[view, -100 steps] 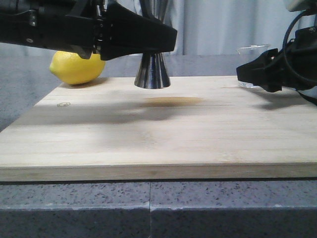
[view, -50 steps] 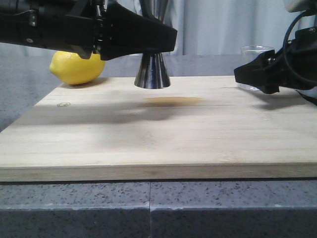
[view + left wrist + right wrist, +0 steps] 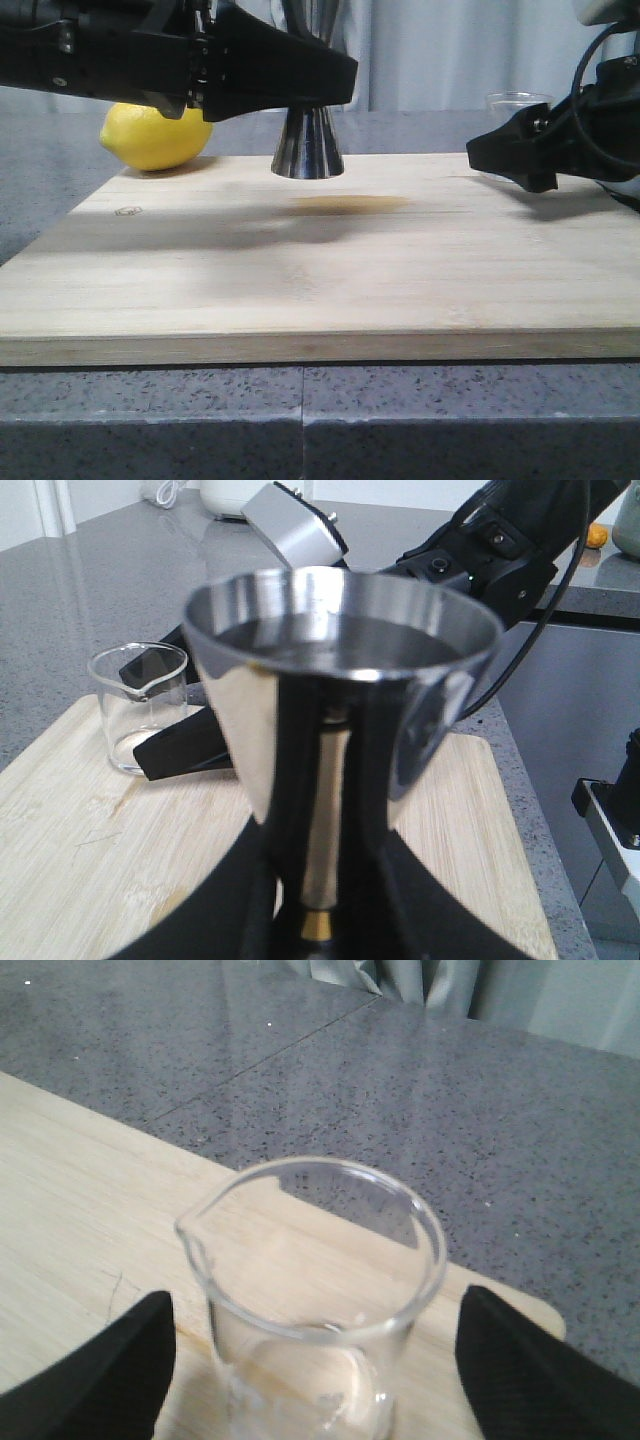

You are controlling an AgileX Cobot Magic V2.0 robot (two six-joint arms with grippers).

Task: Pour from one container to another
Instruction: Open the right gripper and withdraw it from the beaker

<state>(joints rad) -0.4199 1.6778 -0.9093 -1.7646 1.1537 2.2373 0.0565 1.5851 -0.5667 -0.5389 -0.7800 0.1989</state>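
The steel jigger [image 3: 308,148] is held upright in the air above the wooden board [image 3: 320,290]. My left gripper [image 3: 322,85] is shut on its narrow waist, just above the gold band [image 3: 318,926]. The wrist view looks into its upper cup [image 3: 340,670]. At the board's back right corner stands the clear glass beaker [image 3: 318,1290], which looks empty. Only its rim [image 3: 515,99] shows above my right gripper [image 3: 505,150]. That gripper [image 3: 320,1375] is open, with a finger [image 3: 105,1375] on each side of the beaker and a gap to the glass on both sides. The beaker [image 3: 138,705] also shows in the left wrist view.
A yellow lemon [image 3: 153,135] lies at the back left corner of the board, behind my left arm. A brownish stain [image 3: 350,205] marks the wood in front of the jigger. Grey speckled countertop [image 3: 300,420] surrounds the board.
My right gripper has opened wider around the beaker. The left gripper and the jigger have stayed still.
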